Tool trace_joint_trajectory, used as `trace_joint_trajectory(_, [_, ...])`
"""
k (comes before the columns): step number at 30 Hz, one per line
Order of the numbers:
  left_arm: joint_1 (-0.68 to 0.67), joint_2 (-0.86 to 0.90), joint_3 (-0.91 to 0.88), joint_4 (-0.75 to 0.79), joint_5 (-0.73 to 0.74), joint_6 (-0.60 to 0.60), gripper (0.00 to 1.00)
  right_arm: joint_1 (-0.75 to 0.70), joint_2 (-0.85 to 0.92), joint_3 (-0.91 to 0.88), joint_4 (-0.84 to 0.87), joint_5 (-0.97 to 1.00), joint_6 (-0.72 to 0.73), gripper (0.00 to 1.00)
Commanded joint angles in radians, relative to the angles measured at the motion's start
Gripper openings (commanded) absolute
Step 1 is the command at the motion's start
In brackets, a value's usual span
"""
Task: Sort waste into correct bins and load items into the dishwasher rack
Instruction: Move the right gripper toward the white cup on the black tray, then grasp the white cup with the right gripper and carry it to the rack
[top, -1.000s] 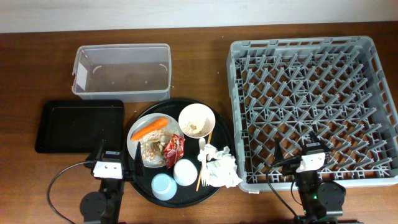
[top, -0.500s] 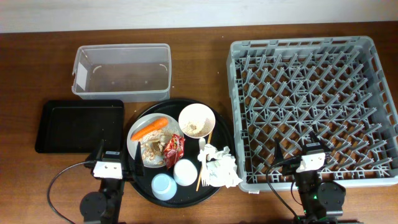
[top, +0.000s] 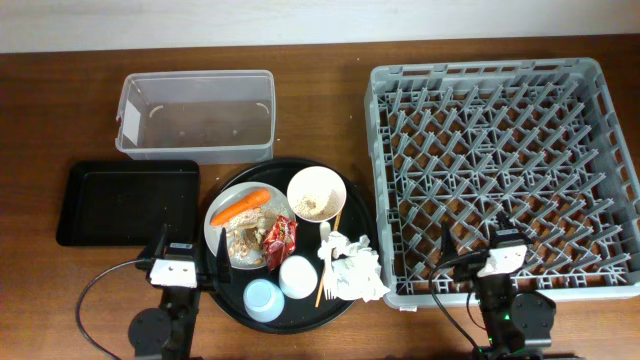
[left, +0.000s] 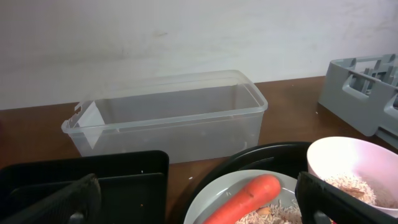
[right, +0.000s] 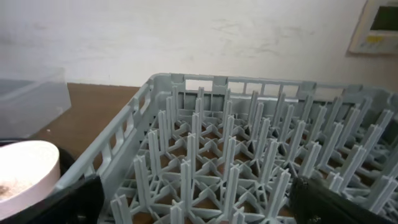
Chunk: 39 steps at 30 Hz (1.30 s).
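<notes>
On the pale plate (top: 221, 226) lie an orange carrot (top: 242, 206), beige scraps (top: 243, 244) and a red wrapper (top: 279, 234). Next to it are the cream bowl (top: 317, 192), white cup (top: 298, 276), blue cup (top: 263, 298), white fork (top: 325, 262) and crumpled napkin (top: 355, 268). The clear tub (top: 195, 115) and black rectangular tray (top: 125, 200) are at the left. The grey rack (top: 500, 170) is at the right. My left gripper (top: 180, 247) is open and empty by the plate's left edge, the carrot (left: 242, 199) just ahead. My right gripper (top: 482, 245) is open and empty over the rack's near pegs (right: 249, 137).
All the dishes and waste sit on a large round black tray (top: 222, 296). The bowl shows at the left of the right wrist view (right: 25, 168). Cables run from both arm bases at the table's front edge.
</notes>
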Motion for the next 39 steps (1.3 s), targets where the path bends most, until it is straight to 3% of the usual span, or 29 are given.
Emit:
trace_joint_trajectory(1, [0.005, -0.006, 0.024, -0.009, 0.018, -0.034, 0.99, 0.005, -0.002, 0.050, -0.022, -0.046, 0.065, 0.98])
trace_joint_trajectory(5, [0.005, 0.009, 0.200, -0.368, -0.034, -0.042, 1.00, 0.005, 0.090, 0.275, -0.277, -0.120, 0.065, 0.98])
trace_joint_trajectory(9, [0.005, 0.124, 0.313, -0.478, -0.066, -0.042, 0.99, 0.005, 0.339, 0.540, -0.501, -0.144, 0.064, 0.98])
trace_joint_trajectory(13, [0.005, 0.410, 0.521, -0.600, -0.089, -0.043, 0.99, 0.005, 0.658, 0.840, -0.756, -0.224, 0.061, 0.98])
trace_joint_trajectory(18, [0.005, 0.752, 0.850, -0.888, -0.080, -0.046, 0.99, 0.015, 0.877, 0.939, -0.868, -0.321, 0.022, 0.99])
trace_joint_trajectory(20, [0.045, 0.878, 0.948, -0.971, -0.072, -0.114, 1.00, 0.119, 0.949, 1.001, -0.933, -0.272, 0.019, 0.98])
trace_joint_trajectory(23, [0.246, 0.998, 0.990, -1.009, 0.087, -0.122, 0.99, 0.372, 1.023, 1.021, -0.954, -0.219, 0.021, 0.98])
trace_joint_trajectory(26, [0.402, 1.098, 0.990, -1.073, 0.092, -0.121, 0.99, 0.741, 1.164, 1.052, -0.911, -0.122, 0.065, 0.98])
trace_joint_trajectory(29, [0.409, 1.127, 0.990, -1.074, 0.093, -0.121, 0.99, 0.947, 1.372, 1.170, -0.892, -0.072, 0.068, 0.98])
trace_joint_trajectory(39, [0.409, 1.128, 0.990, -1.076, 0.093, -0.121, 0.99, 0.988, 1.720, 1.199, -0.711, -0.048, 0.060, 0.98])
